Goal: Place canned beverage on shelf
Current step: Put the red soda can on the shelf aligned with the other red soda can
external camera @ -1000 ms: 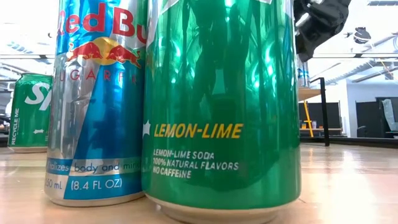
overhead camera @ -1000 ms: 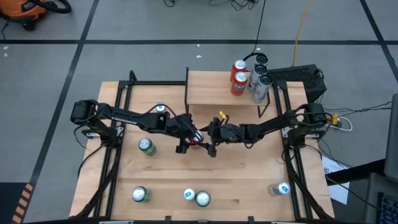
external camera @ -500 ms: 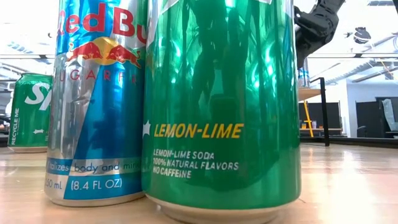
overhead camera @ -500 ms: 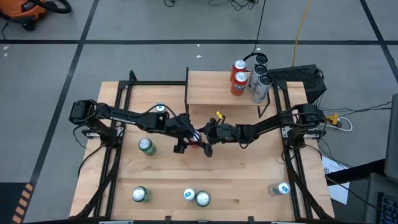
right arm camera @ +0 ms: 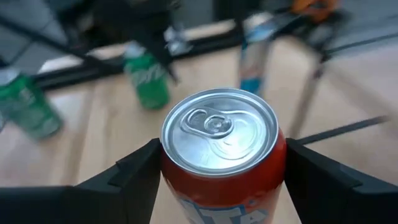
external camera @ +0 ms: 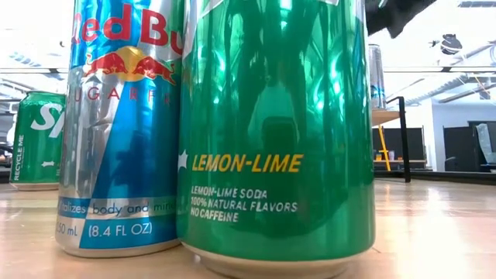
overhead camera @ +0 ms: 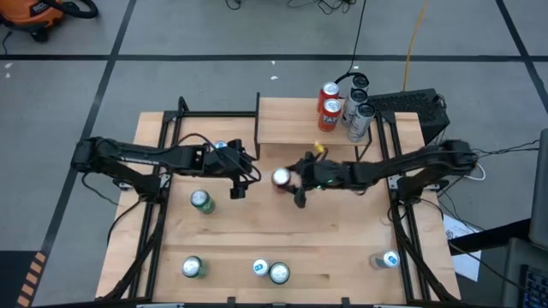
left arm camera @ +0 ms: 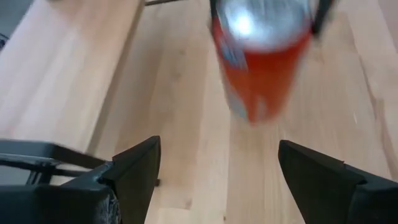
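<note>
The right claw [overhead camera: 291, 181] is clenched on a red can [overhead camera: 281, 178], a finger pressed to each side of it (the right wrist view shows the silver lid [right arm camera: 219, 129] with its pull tab, upright between the two fingers). In the high view the can hangs near the middle of the table [overhead camera: 342, 248], just off the shelf's [overhead camera: 291, 128] near edge, toward the shelf's 7 o'clock corner. It is lifted clear of the table.

The left claw [overhead camera: 237, 175] is released, its fingers spread wide with nothing between them. It lies at 9 o'clock from the red can, apart from it; the left wrist view looks past both fingers at the can [left arm camera: 261, 62], blurred, held from above.

On the shelf's 2 o'clock corner stand two red cans [overhead camera: 328, 107] and three silver cans [overhead camera: 358, 107], packed close together.

Other cans stand about the table: a green can [overhead camera: 201, 201] at 7 o'clock from the left claw, a blue can [overhead camera: 221, 149] beside the left arm, a green one at the 7 o'clock corner, a blue and green pair at the 6 o'clock edge, and a blue one at 5 o'clock. That pair fills the low view, a green lemon-lime can [external camera: 275, 132] beside a blue and silver energy drink [external camera: 120, 124].
</note>
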